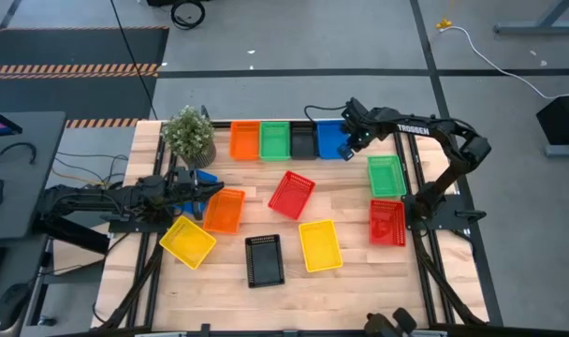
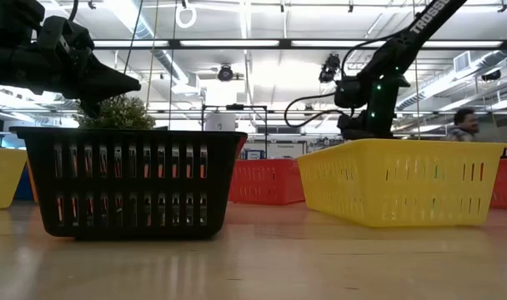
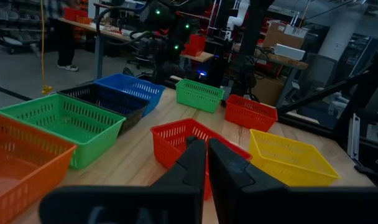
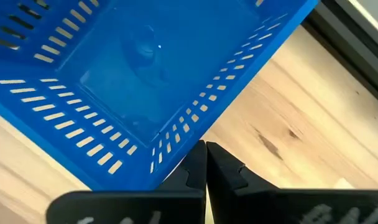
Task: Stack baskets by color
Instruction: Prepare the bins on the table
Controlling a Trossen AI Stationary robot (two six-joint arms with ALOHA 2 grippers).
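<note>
Right gripper (image 4: 206, 163) closed, empty, beside the slotted plastic rim of the rectangular blue basket (image 4: 145, 68), far row, wooden table (image 4: 282, 137). Left gripper (image 3: 206, 163) closed, empty, over the orange basket (image 1: 224, 210).

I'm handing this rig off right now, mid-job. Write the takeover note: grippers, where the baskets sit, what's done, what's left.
Right gripper: shut, holding nothing, beside the rim of the blue basket, at the right end of the back row.
Left gripper: shut, holding nothing, above the orange basket at the table's left, near the potted plant.
Back row, left to right: orange, green, black, blue.
Loose: yellow, black, red, yellow, green, red. A second blue one shows partly under the left arm.
Done: no colour pair visibly stacked.
Left: stack every pair.
</note>
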